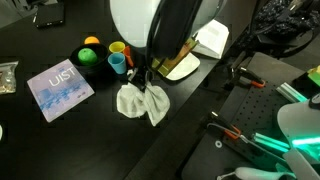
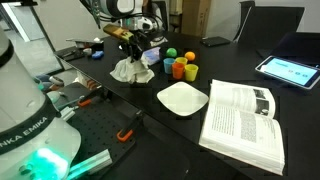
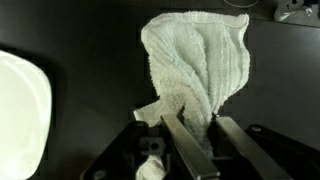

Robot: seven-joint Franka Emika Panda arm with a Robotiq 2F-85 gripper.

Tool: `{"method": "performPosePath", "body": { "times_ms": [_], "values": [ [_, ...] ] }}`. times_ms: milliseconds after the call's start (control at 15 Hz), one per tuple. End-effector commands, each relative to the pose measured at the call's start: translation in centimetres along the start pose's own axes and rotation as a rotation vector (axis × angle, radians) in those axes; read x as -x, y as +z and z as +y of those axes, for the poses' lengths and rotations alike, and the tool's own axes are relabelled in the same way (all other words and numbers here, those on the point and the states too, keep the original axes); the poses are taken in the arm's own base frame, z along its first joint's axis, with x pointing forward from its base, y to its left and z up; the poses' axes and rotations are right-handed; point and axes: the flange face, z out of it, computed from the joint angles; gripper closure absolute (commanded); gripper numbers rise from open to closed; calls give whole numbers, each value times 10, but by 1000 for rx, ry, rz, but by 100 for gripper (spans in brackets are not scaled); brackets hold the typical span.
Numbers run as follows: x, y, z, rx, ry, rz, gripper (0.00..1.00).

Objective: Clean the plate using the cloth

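Observation:
A white cloth (image 1: 140, 102) hangs bunched from my gripper (image 1: 140, 82), and its lower folds reach the black table; it shows in both exterior views (image 2: 128, 70). In the wrist view the cloth (image 3: 200, 60) is pinched between my two fingers (image 3: 200, 140), so the gripper is shut on it. The white plate (image 2: 183, 98) lies on the table apart from the cloth. It appears at the left edge of the wrist view (image 3: 20, 110). In an exterior view the arm partly hides the plate (image 1: 183, 68).
An open book (image 2: 245, 120) lies beside the plate. Coloured cups (image 1: 118, 55) and a green ball (image 1: 88, 57) stand near the cloth. A blue UIST booklet (image 1: 60, 88) lies further off. Tools and cables sit at the table's edge (image 1: 240, 135).

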Motion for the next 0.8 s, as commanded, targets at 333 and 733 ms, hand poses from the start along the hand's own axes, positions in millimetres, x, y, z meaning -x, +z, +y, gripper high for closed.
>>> {"method": "performPosePath", "body": {
  "times_ms": [333, 733],
  "values": [
    [-9, 41, -6, 11, -74, -26, 96],
    [-27, 54, -11, 54, -206, 32, 61]
  ]
}}
